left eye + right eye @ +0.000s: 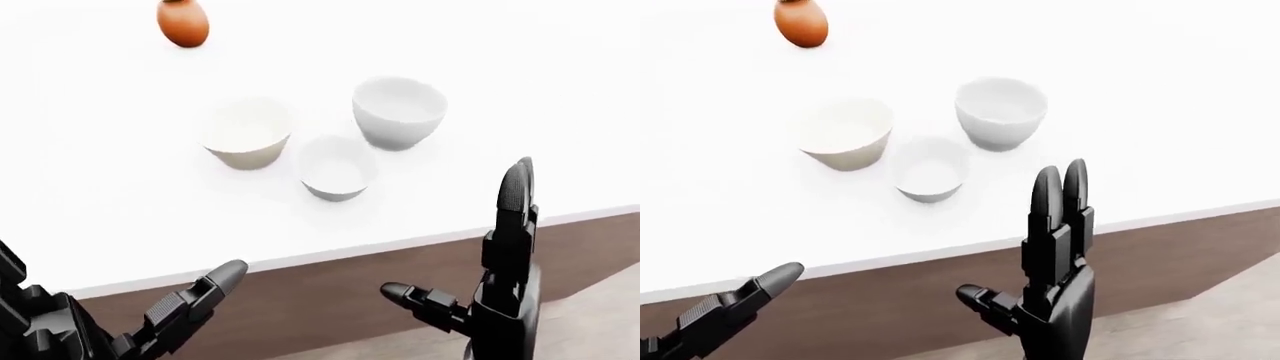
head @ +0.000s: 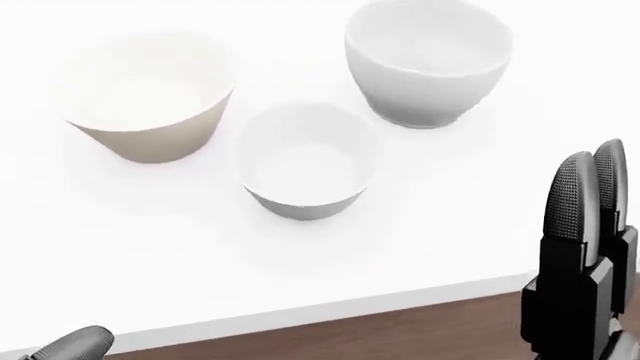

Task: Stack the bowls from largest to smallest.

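Three bowls apart on the white table, both hands empty

The white table fills most of each view, its near edge running above a brown side panel. On it stand three bowls, all upright and none touching another. The white bowl, round-bellied and the biggest, sits toward the upper right of the head view. The beige bowl, with straight flaring sides, stands well to its left. The grey bowl, the smallest, sits between and below the two, near both but clear of each. No bowl holds another.

The right hand is raised below the table edge, palm upright, its two long fingers straight and side by side pointing up, the thumb stuck out to the left; it is spread and grips nothing. The left hand comes in low at the left of the left-eye view, fingers stretched out toward the table edge, likewise spread and empty.

A small orange-brown rounded object rests far up the table, well apart from the bowls
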Available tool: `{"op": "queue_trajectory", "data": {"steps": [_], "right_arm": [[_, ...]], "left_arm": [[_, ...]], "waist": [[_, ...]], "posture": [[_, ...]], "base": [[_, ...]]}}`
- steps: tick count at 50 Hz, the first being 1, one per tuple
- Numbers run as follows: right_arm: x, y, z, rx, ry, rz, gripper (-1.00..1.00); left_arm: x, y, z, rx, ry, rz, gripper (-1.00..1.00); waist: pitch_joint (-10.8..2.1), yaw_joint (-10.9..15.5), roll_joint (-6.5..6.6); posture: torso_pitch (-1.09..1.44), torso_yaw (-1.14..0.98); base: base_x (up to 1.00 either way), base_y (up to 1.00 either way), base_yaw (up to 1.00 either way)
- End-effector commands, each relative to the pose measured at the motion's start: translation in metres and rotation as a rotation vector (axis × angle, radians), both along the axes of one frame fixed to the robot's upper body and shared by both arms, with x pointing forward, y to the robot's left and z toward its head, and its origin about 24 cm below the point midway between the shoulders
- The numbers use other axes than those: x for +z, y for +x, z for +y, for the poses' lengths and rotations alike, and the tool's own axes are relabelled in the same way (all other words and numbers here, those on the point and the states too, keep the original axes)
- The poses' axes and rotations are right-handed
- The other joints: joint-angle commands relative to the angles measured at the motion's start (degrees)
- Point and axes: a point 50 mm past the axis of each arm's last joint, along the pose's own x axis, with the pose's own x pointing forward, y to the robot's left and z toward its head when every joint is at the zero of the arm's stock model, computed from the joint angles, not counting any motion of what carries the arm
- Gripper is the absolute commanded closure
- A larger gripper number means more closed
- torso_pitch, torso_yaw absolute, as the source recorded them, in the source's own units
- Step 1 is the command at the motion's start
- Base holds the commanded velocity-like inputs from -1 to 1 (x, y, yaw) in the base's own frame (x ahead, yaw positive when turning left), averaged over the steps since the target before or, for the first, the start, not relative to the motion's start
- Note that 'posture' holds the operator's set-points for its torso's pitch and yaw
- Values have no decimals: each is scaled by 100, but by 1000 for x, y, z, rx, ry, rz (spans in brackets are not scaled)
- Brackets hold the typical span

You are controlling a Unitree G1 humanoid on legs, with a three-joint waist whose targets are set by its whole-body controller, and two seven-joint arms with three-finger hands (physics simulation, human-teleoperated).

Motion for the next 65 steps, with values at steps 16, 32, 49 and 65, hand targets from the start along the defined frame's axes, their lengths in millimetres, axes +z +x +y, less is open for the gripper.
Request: {"op": "queue_trajectory", "data": {"steps": [16, 32, 49, 65], "right_arm": [[7, -2, -2, -65, -11, -81, -100], [4, -2, 1, -42, -42, -66, -100], [3, -2, 1, -40, -48, -64, -100], [2, -2, 1, -37, -48, -60, -100]], "left_arm": [[5, -4, -3, -14, 10, -36, -100], [5, -3, -3, -14, 12, -36, -100], [5, -3, -3, -16, 13, -34, -100], [6, -3, -3, -15, 9, -33, -100]], "waist": [[-29, -245, 412], [-204, -89, 245], [30, -82, 266], [110, -53, 592]], "posture": [[0, 0], [0, 0], [0, 0], [0, 0]], "base": [[0, -5, 0], [0, 0, 0], [4, 0, 0], [18, 0, 0]]}}
